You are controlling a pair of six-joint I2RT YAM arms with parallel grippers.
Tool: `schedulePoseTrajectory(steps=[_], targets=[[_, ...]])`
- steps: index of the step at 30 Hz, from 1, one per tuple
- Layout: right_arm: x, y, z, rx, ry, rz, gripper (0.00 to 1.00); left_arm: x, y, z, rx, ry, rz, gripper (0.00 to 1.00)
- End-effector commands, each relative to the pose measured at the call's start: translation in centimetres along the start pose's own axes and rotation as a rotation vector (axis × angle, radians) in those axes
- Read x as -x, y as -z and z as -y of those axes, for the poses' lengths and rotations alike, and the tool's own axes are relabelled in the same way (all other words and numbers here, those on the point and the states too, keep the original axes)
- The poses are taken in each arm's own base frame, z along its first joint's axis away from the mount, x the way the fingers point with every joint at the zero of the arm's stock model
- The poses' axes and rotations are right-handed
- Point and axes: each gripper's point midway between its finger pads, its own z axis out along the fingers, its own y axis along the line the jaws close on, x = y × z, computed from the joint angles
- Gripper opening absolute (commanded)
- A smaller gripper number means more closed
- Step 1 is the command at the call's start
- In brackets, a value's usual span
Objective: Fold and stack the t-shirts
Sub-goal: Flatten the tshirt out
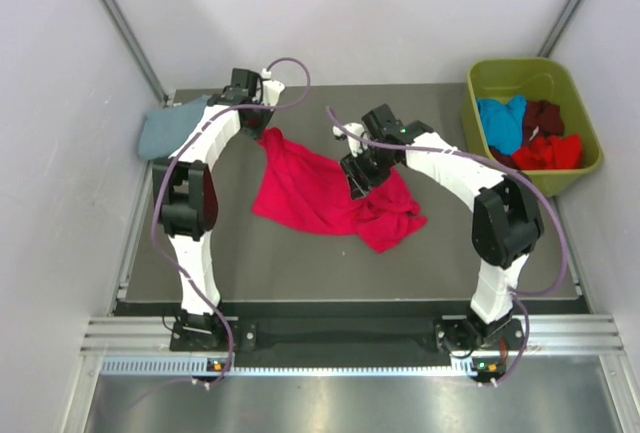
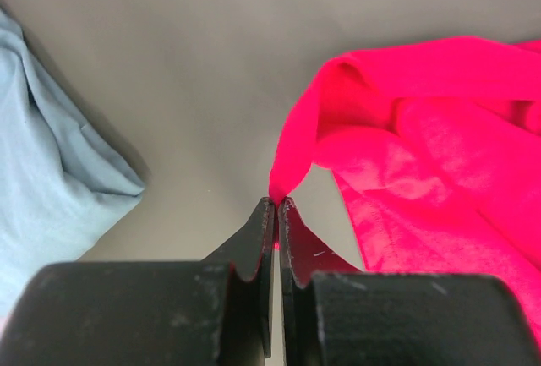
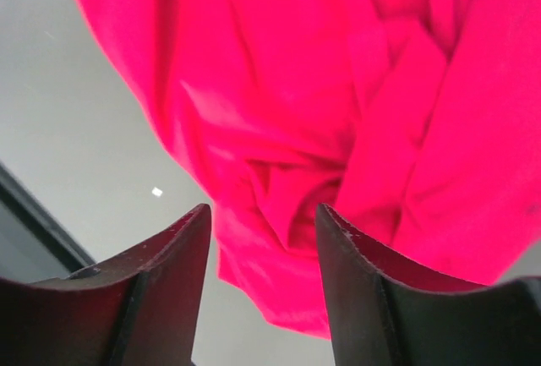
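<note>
A crimson-red t-shirt (image 1: 310, 188) lies crumpled on the dark table, stretched from back left to front right. My left gripper (image 2: 277, 200) is shut on a pinch of its back-left corner (image 1: 270, 136). My right gripper (image 1: 356, 181) hangs over the bunched right part of the shirt (image 3: 338, 129), its jaws open with folds of the cloth just beyond the fingertips (image 3: 196, 218). A dusty blue-grey t-shirt (image 1: 165, 128) lies at the back left corner, and shows at the left of the left wrist view (image 2: 51, 180).
An olive-green bin (image 1: 585, 93) stands at the back right and holds a bright blue shirt (image 1: 503, 121), a maroon one (image 1: 545, 115) and a red one (image 1: 555, 151). Grey walls close in both sides and the back.
</note>
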Motion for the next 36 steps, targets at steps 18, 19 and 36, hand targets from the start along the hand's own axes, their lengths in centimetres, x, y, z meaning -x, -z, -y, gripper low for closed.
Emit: schedulePoseTrajectory(steps=[18,19,36], targets=[[-4.4,-0.7,4.0,-0.189,0.117,-0.145,0.49,2.4,2.4,-0.9,0.004,0.069,0.126,0.00],[-4.7,-0.8,4.1,-0.187,0.113,-0.161,0.49,2.4,2.4,-1.1,0.007,0.073,0.129,0.00],[-4.4,-1.1,6.7,-0.305,0.150,-0.203,0.10,2.5,2.4,-1.5,0.007,0.096,0.140,0.00]])
